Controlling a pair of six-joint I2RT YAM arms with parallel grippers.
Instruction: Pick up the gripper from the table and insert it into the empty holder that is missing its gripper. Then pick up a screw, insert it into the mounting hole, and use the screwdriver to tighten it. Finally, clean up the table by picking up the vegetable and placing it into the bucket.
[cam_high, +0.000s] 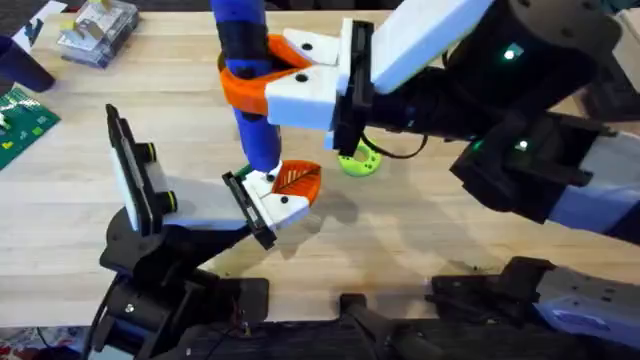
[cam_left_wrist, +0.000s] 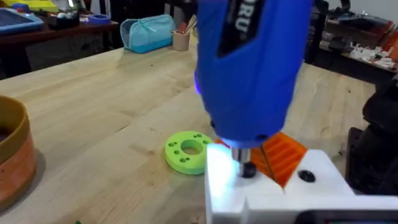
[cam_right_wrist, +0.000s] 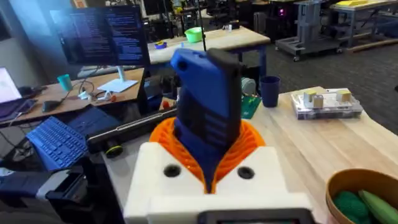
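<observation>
Your right gripper (cam_high: 318, 78) is closed tight around the screwdriver (cam_high: 250, 90) and holds it straight up. Its tip sits on the gripper (cam_high: 285, 190), the small white and orange piece on the holder (cam_high: 200, 208). A green disc (cam_high: 360, 160) lies near. The bucket (cam_right_wrist: 364, 196) holds a green vegetable (cam_right_wrist: 367, 204).

The right arm reaches from the lower right across the middle of the table, its black links leading to a white wrist housing. Its white two-finger right gripper (cam_high: 275, 85) with orange ribbed pads (cam_right_wrist: 249, 146) is clamped round the fat blue cylindrical power screwdriver (cam_high: 250, 90), holding it upright.
</observation>
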